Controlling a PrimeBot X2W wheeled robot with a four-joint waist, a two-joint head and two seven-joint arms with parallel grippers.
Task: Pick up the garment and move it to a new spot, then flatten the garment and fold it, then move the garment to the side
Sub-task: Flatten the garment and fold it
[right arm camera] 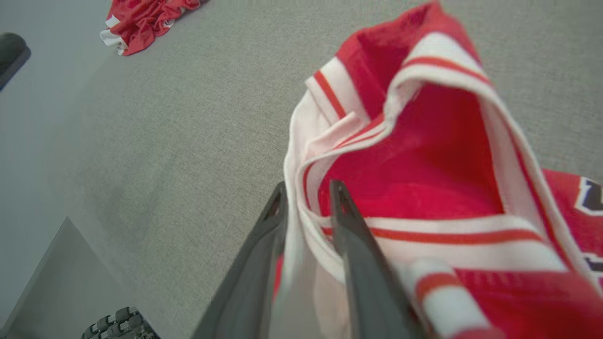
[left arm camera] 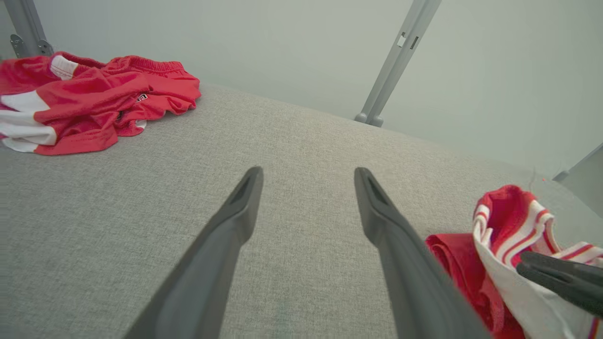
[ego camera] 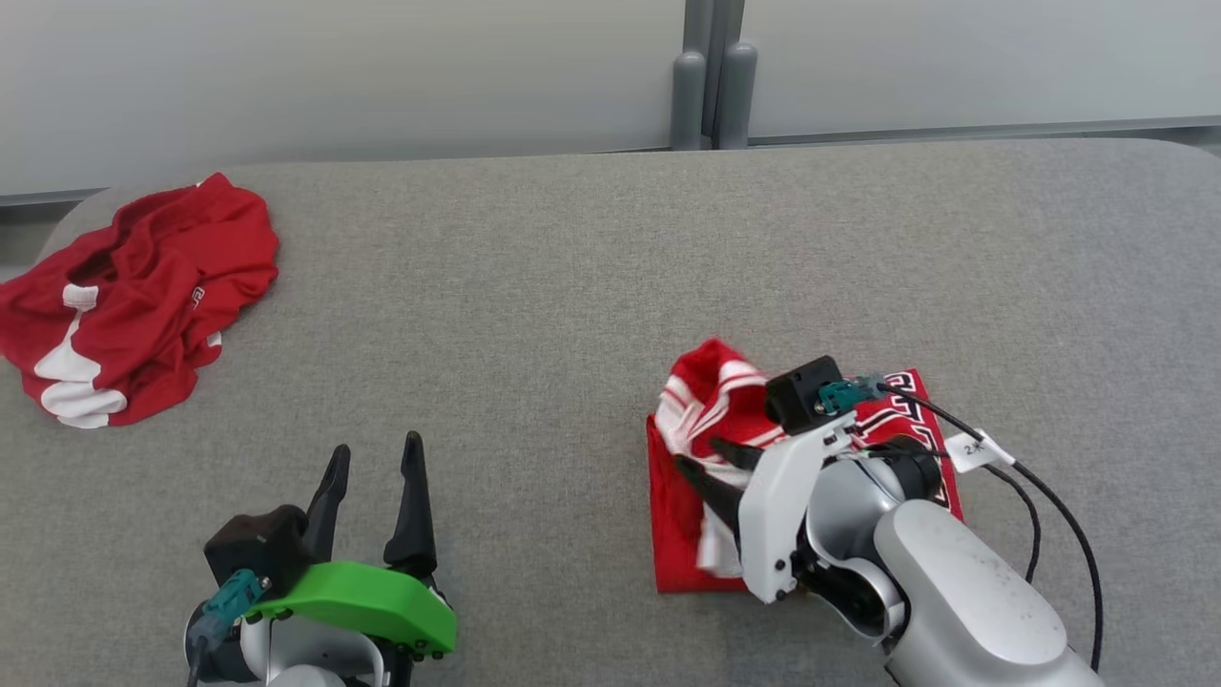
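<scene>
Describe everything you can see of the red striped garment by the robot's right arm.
The garment is red cloth with white-and-red striped trim and dark lettering, folded into a rough rectangle on the grey table. One trimmed edge stands raised and bunched. That trim runs between the slightly parted jaws of the right gripper; whether they pinch it is unclear.

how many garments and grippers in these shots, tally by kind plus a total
garments: 2, crumpled red garment, folded red striped garment
grippers: 2, left gripper, right gripper
total: 4
</scene>
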